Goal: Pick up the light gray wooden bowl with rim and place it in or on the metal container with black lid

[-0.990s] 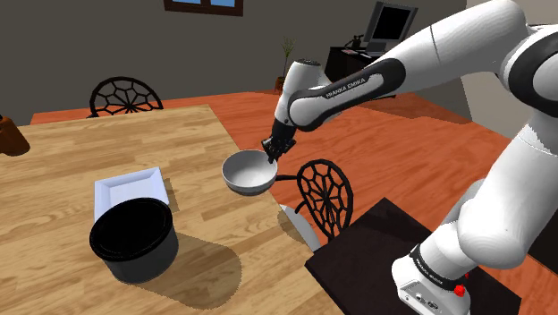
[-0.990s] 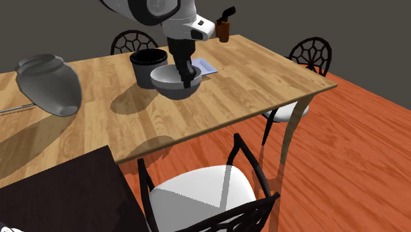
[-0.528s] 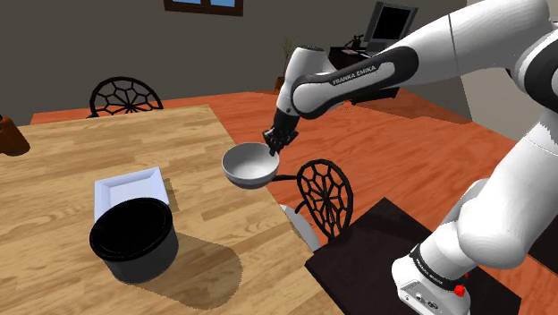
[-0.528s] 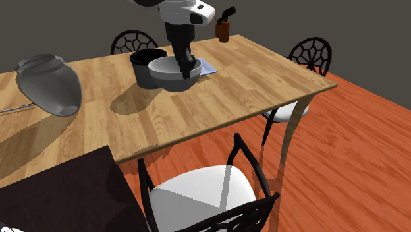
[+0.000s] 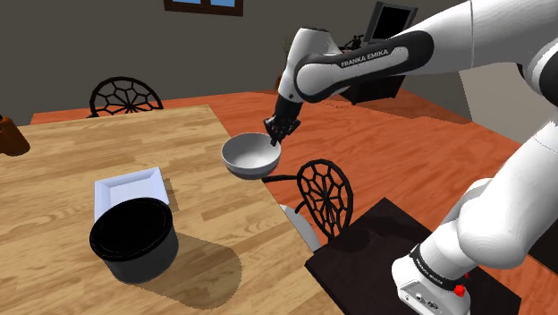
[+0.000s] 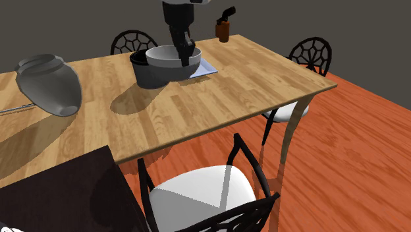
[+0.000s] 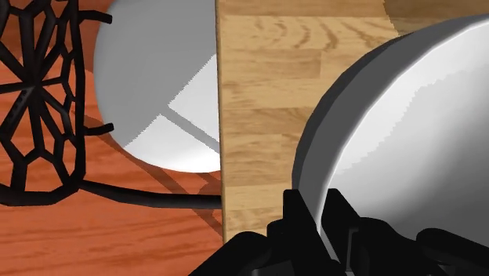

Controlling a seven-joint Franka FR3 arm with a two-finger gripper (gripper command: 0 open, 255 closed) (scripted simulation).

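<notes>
**While Pinched at the Rim, the Bowl Hangs Over the Table's Edge**

Where the two black fingers of the gripper (image 7: 317, 205) come together, they clamp the rim of the light grey bowl (image 7: 407, 133), one finger inside the wall and one outside, with only the rim's thickness between them. In the shoulder view the gripper (image 5: 275, 132) points downward and grips the bowl (image 5: 249, 156) at the rim's right side. The bowl hangs open side up, clear of the wooden table (image 5: 54, 179), with nothing touching it from below.

From the wrist camera, the table's edge and the white seat of a black wire-backed chair (image 7: 168, 102) show beneath and beside the bowl, so it sits above the tabletop close to that edge. In the shoulder view the same chair (image 5: 324, 192) stands just below the bowl.

The dark container (image 5: 132, 240) stands upright on the table nearer the camera, apart from the bowl, with a white square plate (image 5: 130, 188) just behind it. In the second exterior view the bowl (image 6: 168, 60) overlaps the front of the container (image 6: 141, 66), and the gripper (image 6: 182, 54) descends into it from above.

A grey jar (image 6: 49, 84) lies on its side farther along the table in that view, and a small brown object (image 6: 224, 29) stands at the far end.
</notes>
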